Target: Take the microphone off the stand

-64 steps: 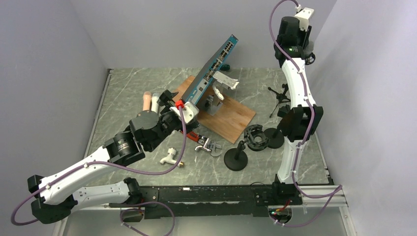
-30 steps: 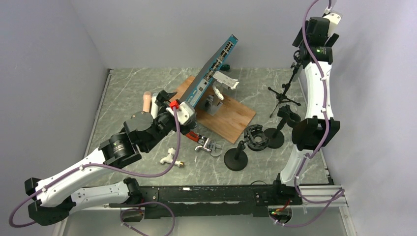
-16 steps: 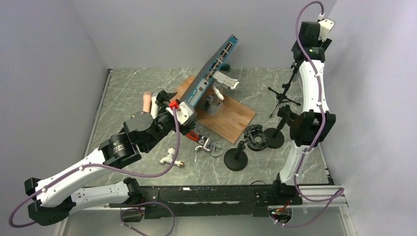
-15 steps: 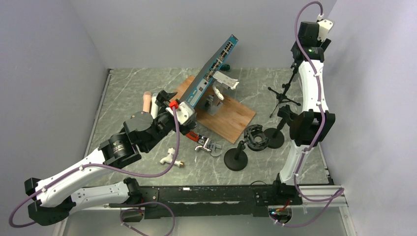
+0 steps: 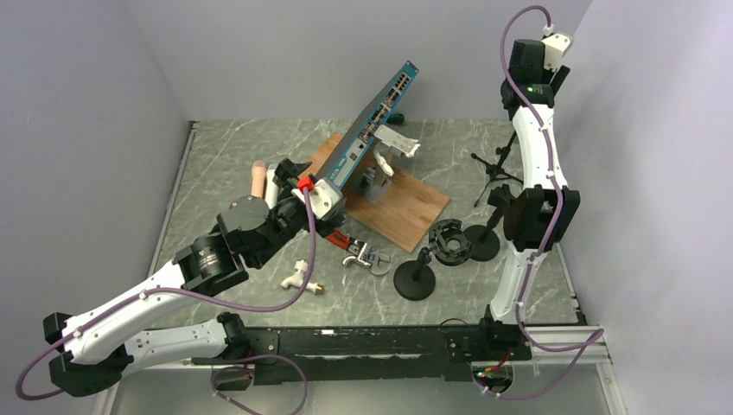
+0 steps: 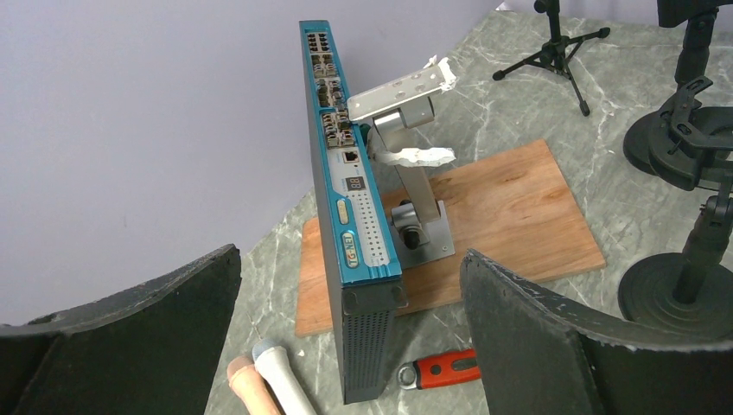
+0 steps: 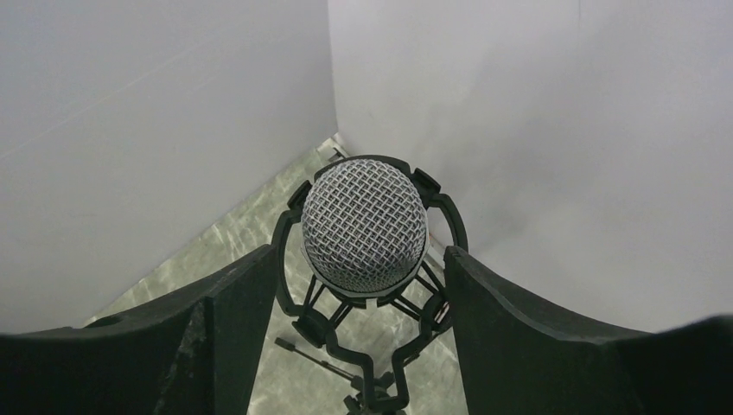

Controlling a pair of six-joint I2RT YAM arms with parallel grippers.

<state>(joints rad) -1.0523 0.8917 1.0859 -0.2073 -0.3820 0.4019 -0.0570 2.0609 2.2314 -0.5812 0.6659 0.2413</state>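
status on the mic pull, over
Left gripper open, empty. Right gripper astride microphone, grip unclear. It sits in the stand. No obstruction seen.

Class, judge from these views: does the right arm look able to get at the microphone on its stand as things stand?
Probably yes. In the right wrist view the microphone sits in its shock mount directly between the fingers of the right end effector, with nothing between; contact is unclear.
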